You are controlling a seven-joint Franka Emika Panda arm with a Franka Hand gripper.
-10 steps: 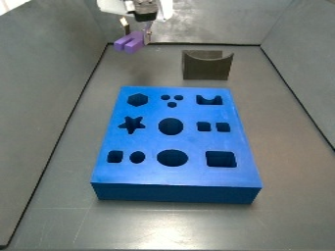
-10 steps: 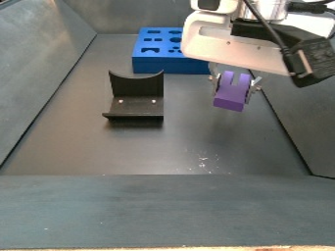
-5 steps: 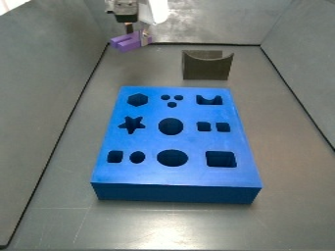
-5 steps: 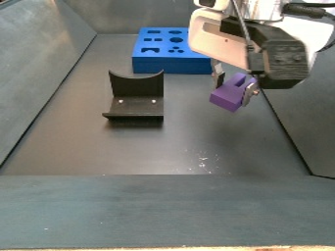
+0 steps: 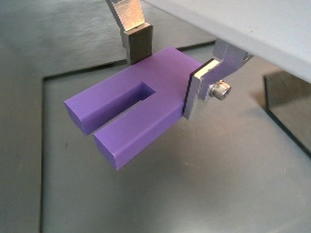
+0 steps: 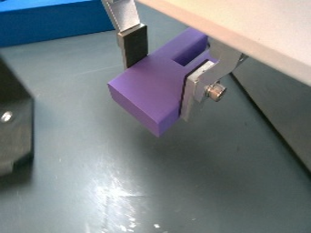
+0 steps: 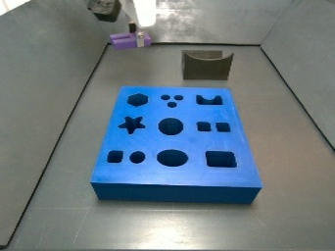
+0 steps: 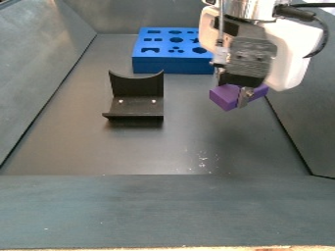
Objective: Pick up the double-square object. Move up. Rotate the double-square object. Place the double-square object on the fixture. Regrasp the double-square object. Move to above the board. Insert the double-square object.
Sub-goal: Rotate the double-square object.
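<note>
Now, in a wrist view, the gripper [image 5: 170,65] has its jaws closed on the double-square object [image 5: 131,105], one silver finger [image 5: 205,84] flat against a side face and the other dark pad pressing the opposite face; the block's open notch shows, and grey bench [image 5: 195,196] lies well below it. One block, two fingers, nothing else between them.

Next, in a wrist view from the other side, the gripper [image 6: 165,64] holds the double-square object [image 6: 155,91] clear of the bench, with a strip of the blue board [image 6: 55,20] behind and the dark edge of the fixture [image 6: 13,118] off to one side.

Over in a side view, the gripper [image 7: 132,31] sits at about eleven o'clock from the board [image 7: 177,142], and the double-square object [image 7: 124,40] now lies nearly level as it did a second ago. One board is counted, with thirteen dark cut-outs, and one fixture [image 7: 206,65] at about one o'clock from it.

Finally, in a side view, the gripper [image 8: 242,80] has turned with the double-square object [image 8: 237,95], which is well apart from the fixture [image 8: 133,99], roughly at three o'clock of it. That suggests the rotation is under way or nearly done, with placing on the fixture not yet begun.
</note>
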